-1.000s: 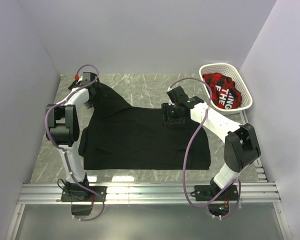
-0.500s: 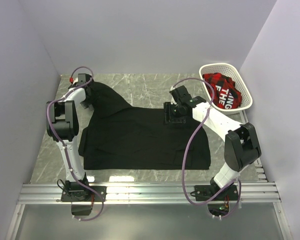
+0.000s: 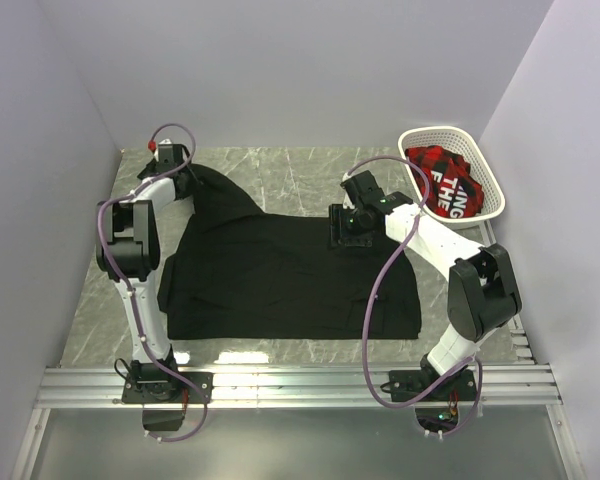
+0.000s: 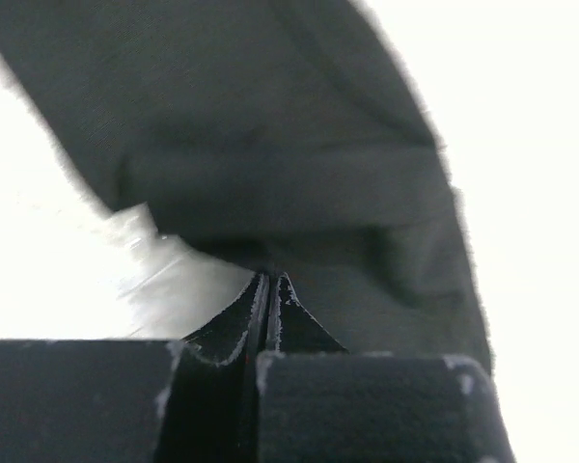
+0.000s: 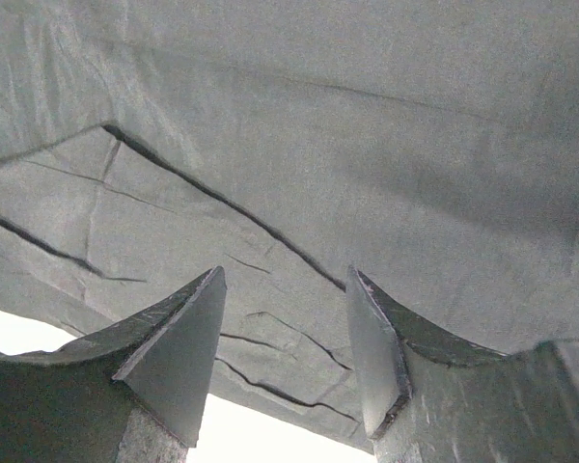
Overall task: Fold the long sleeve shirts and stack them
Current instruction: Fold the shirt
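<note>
A black long sleeve shirt lies spread flat across the marble table, with one sleeve running up to the far left. My left gripper is at the end of that sleeve. In the left wrist view its jaws are pressed together, their tips at the edge of a fold in the black fabric. My right gripper hovers over the shirt's far edge. Its fingers stand open above creased fabric, with nothing between them.
A white basket stands at the far right and holds a red and black plaid garment with white letters. Grey walls close in the table on the left, back and right. A metal rail runs along the near edge.
My left gripper has closed at the sleeve end and shifted slightly at the far left corner. The right gripper has stayed open and has hardly moved.
</note>
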`<state>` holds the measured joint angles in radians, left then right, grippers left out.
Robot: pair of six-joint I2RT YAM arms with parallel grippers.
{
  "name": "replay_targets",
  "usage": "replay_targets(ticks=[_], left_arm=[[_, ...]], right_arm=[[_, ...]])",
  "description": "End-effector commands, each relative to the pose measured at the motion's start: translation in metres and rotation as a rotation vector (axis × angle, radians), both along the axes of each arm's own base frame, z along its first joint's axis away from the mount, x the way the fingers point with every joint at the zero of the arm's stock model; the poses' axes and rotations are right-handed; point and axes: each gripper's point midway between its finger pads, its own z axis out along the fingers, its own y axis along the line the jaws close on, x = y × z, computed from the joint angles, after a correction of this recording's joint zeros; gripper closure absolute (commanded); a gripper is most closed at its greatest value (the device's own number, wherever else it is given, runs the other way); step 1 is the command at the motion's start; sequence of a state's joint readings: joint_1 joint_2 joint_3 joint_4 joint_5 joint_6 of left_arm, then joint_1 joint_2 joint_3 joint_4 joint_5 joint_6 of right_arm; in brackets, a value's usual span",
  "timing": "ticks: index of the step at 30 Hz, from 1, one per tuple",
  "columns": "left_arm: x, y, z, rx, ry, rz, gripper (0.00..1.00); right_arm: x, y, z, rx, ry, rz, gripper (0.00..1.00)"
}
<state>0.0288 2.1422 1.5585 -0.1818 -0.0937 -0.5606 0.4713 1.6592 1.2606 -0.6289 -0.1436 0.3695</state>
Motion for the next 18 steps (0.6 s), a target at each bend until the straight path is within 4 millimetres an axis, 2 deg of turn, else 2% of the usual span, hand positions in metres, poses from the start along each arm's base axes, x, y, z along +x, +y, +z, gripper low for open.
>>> replay_targets(ticks=[1,2,3,7,13,16,18], left_arm=[[0.035,-0.025,0.069,0.001,-0.244,-0.126,0.98],[0.037,-0.027,0.071,0.001,-0.25,-0.144,0.97],[0.044,-0.045,0.082,0.015,-0.299,-0.203,0.95],[0.061,-0.06,0.093,0.07,-0.359,-0.273,0.92],[0.08,-0.068,0.083,0.103,-0.373,-0.312,0.83],[0.081,-0.073,0.075,0.098,-0.37,-0.325,0.83],[0.08,-0.078,0.077,0.066,-0.374,-0.334,0.85]], right_arm=[[0.007,0.0,0.014,0.014,-0.031,-0.017,0.4],[0.007,-0.001,0.015,0.011,-0.033,-0.021,0.4],[0.008,-0.002,0.016,0.008,-0.036,-0.023,0.4],[0.009,-0.005,0.012,-0.01,-0.038,-0.034,0.4],[0.015,-0.005,0.016,-0.009,-0.053,-0.061,0.4],[0.023,-0.006,0.024,-0.01,-0.082,-0.083,0.4],[0.031,-0.011,0.032,-0.023,-0.11,-0.115,0.4]])
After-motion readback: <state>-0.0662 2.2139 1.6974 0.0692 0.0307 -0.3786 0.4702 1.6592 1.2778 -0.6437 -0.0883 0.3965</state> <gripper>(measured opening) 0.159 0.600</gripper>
